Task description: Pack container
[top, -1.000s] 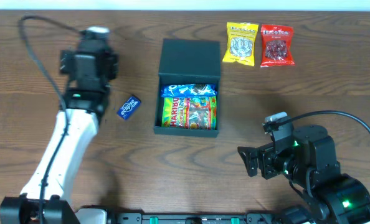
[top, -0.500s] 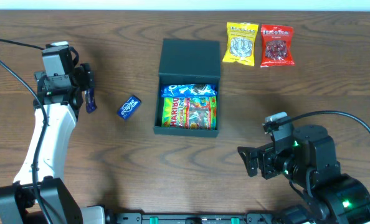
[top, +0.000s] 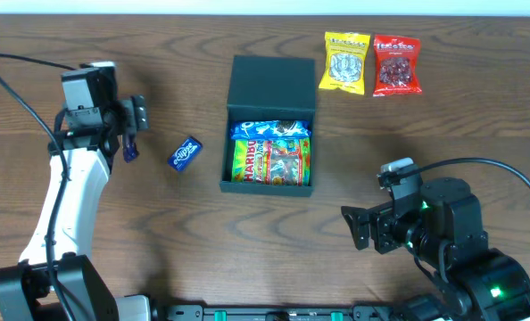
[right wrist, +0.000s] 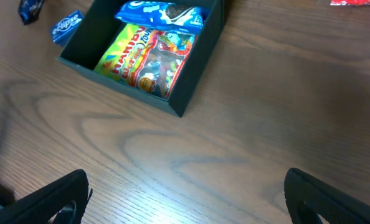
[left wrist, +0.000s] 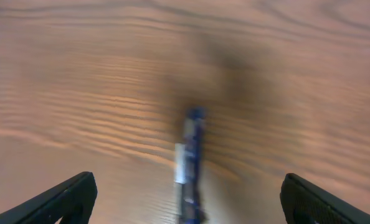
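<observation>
The dark teal container (top: pixel 269 188) lies open mid-table, its lid (top: pixel 272 82) flat behind it. Inside are a Haribo bag (top: pixel 272 163) and a blue snack packet (top: pixel 269 130). The container (right wrist: pixel 123 84) also shows in the right wrist view. My left gripper (top: pixel 133 129) is open at the far left. A small dark blue packet (left wrist: pixel 191 165) shows edge-on and blurred between its spread fingers (left wrist: pixel 188 180), not gripped. It also shows in the overhead view (top: pixel 129 150). My right gripper (top: pixel 354 227) is open and empty (right wrist: pixel 188 177), in front of the container to its right.
Another small blue packet (top: pixel 186 153) lies on the table left of the container. A yellow packet (top: pixel 347 61) and a red packet (top: pixel 397 64) lie side by side at the back right. The left arm's cable loops over the far left.
My left arm has swung left, away from the container. A second small blue packet has come into view by its fingers. The right arm has not moved.
</observation>
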Robot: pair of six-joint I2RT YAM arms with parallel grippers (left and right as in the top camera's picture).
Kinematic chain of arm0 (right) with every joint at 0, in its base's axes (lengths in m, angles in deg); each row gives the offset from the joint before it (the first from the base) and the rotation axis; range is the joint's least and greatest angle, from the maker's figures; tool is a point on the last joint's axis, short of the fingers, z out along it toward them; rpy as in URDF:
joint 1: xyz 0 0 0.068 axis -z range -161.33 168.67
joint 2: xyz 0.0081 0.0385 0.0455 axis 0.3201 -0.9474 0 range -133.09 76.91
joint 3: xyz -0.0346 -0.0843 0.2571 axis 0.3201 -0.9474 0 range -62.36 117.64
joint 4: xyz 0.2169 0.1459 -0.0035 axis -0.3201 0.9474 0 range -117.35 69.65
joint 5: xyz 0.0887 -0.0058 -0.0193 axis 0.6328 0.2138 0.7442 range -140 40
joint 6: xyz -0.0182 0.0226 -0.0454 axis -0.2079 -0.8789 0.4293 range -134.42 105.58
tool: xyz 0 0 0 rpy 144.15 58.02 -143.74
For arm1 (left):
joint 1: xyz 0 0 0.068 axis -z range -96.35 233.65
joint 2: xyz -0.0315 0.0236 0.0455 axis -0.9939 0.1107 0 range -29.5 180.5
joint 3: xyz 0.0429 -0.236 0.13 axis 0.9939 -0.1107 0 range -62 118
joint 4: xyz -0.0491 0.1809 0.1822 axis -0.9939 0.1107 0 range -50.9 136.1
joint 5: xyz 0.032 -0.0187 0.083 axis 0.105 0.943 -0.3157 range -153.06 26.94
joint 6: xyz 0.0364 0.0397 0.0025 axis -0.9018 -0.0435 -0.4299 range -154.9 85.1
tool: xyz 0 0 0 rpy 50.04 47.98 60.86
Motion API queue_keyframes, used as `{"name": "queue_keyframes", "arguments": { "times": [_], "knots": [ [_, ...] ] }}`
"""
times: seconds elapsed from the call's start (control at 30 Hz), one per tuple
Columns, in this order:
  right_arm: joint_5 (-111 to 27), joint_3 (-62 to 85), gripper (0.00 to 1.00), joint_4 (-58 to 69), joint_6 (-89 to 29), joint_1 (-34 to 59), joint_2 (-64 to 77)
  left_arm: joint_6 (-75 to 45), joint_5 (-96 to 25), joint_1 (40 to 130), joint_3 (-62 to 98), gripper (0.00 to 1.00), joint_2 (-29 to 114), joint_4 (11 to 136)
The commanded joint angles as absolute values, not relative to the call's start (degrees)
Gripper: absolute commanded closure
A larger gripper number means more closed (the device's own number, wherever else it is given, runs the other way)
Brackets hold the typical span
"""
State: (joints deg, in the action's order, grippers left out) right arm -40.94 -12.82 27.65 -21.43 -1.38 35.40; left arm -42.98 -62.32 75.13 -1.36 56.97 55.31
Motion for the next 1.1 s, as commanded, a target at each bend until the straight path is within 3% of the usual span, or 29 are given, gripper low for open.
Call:
{"name": "queue_keyframes", "arguments": {
  "times": [0.0,0.47,0.67,0.9,1.07],
  "knots": [
    [-41.86,-12.45,0.01,27.45,-20.79,-1.01,35.37,-46.96,-54.22,75.05,-0.55,0.05,57.08,56.14],
    [-38.39,-12.45,0.01,15.45,-34.1,-1.01,35.33,-46.94,-54.26,75.05,-0.55,0.05,57.08,57.3],
    [-53.99,-12.45,0.01,6.6,-34.15,-1.01,32.01,-46.94,-54.26,75.05,-0.55,0.05,57.08,57.3],
    [-73.88,-12.45,0.01,-6.82,-32.95,-1.01,17.82,-46.94,-54.26,75.05,-0.55,0.05,57.08,57.3],
    [-74.67,-12.45,0.01,-20.7,-26.17,-0.31,6.54,-46.94,-54.26,75.05,-0.55,0.05,57.08,57.3]
  ]
}}
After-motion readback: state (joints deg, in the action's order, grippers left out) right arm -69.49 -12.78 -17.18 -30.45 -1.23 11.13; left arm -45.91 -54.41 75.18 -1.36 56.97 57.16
